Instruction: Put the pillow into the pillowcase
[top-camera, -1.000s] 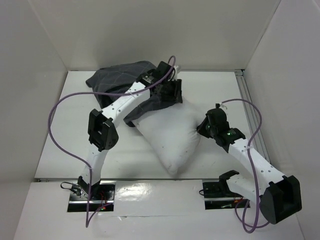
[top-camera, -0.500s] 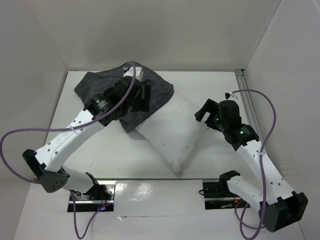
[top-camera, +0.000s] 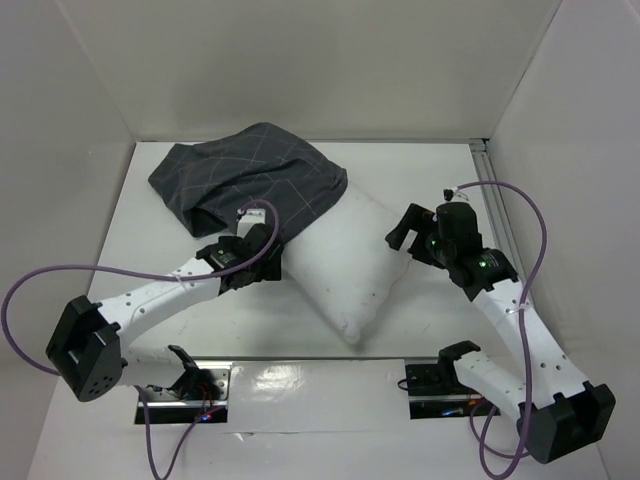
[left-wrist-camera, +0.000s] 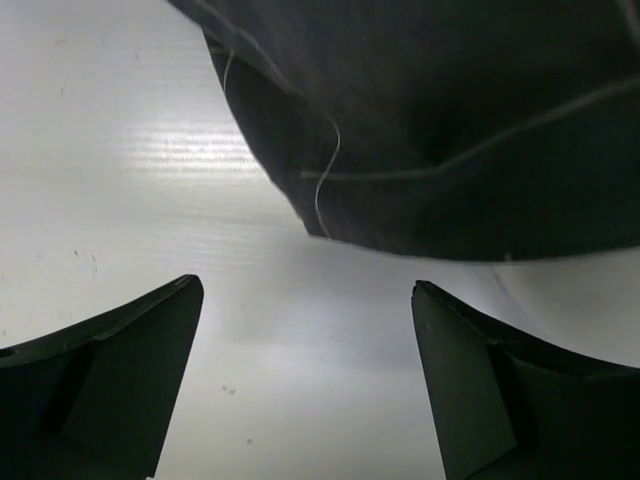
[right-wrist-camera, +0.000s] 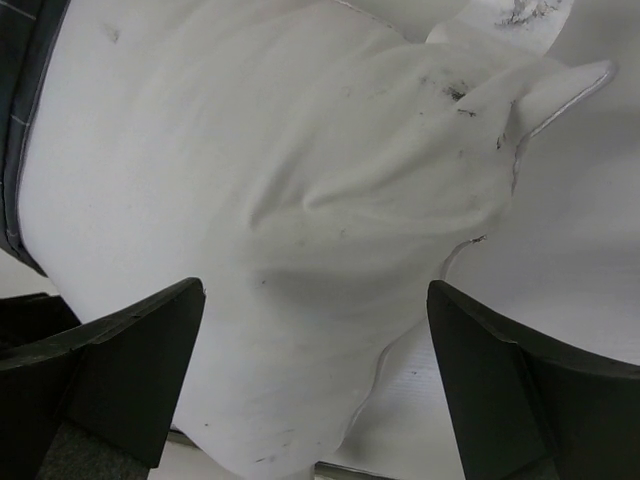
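The dark grey checked pillowcase (top-camera: 252, 185) lies crumpled at the back left, draped over the far end of the white pillow (top-camera: 345, 270), which juts toward the near edge. My left gripper (top-camera: 268, 265) hangs open just short of the pillowcase's near hem (left-wrist-camera: 450, 130), with only bare table between its fingers (left-wrist-camera: 110, 380). My right gripper (top-camera: 400, 238) is open at the pillow's right side. In the right wrist view the pillow (right-wrist-camera: 300, 200) fills the space beyond the open gripper (right-wrist-camera: 315, 290), which holds nothing. A strip of pillowcase (right-wrist-camera: 20, 100) shows at the left edge.
White walls close in the table (top-camera: 150, 270) at the back and on both sides. A metal rail (top-camera: 490, 185) runs along the right edge. Purple cables loop off both arms (top-camera: 60, 275).
The left arm has drawn back from on top of the pillowcase toward the near side and its jaws have opened. The right gripper opened off the pillow and rose a little.
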